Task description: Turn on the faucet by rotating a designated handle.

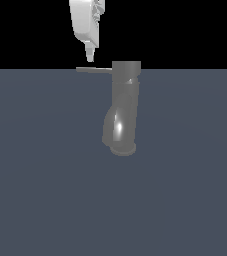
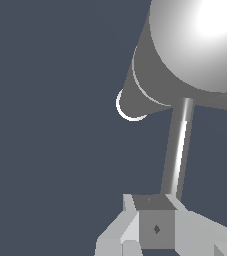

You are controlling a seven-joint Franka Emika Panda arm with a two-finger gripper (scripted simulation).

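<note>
On the dark blue-grey floor (image 1: 45,200) of the exterior view stands the faucet (image 1: 123,107), a glossy grey metal cylinder with a bright highlight and a round rim at its low end. From its top a thin flat handle (image 1: 94,69) reaches straight toward the exterior view's left. Just above the handle's free end hangs the white, smooth gripper (image 1: 90,56), pointing down; its upper part is cut off by the picture edge. I see only one narrow tip, so I cannot tell if the fingers are apart or together.

From the wrist view, the faucet (image 2: 185,55) appears as a large shiny rounded body, cut off at the edge, with a white-edged rim. The handle (image 2: 179,150) is a slim bright bar that ends at the blocky grey gripper (image 2: 155,227). Whether the gripper touches the bar is hard to make out.
</note>
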